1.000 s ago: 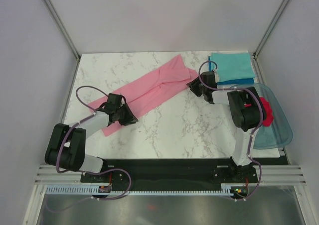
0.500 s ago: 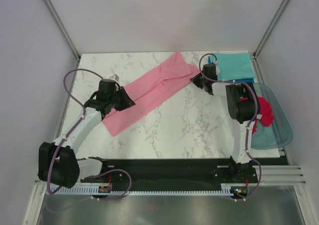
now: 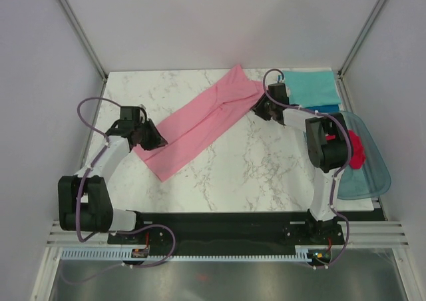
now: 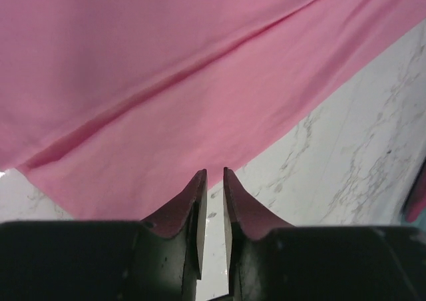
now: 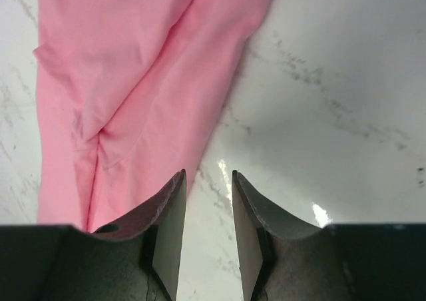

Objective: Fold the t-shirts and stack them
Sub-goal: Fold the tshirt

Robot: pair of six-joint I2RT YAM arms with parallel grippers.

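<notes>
Both sets empty: left jaws barely apart at the near end of the pink t-shirt (image 3: 200, 121), right jaws wider apart beside its far end, on the worktop (image 3: 266, 174).

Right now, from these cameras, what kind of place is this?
Probably a robotics lab cell: a marble-patterned table boxed in by white panels on metal posts, with a left arm and a right arm bolted to a rail at its near edge.

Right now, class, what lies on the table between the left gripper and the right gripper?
The pink t-shirt lies diagonally between the left gripper and the right gripper; the top view shows it.
</notes>
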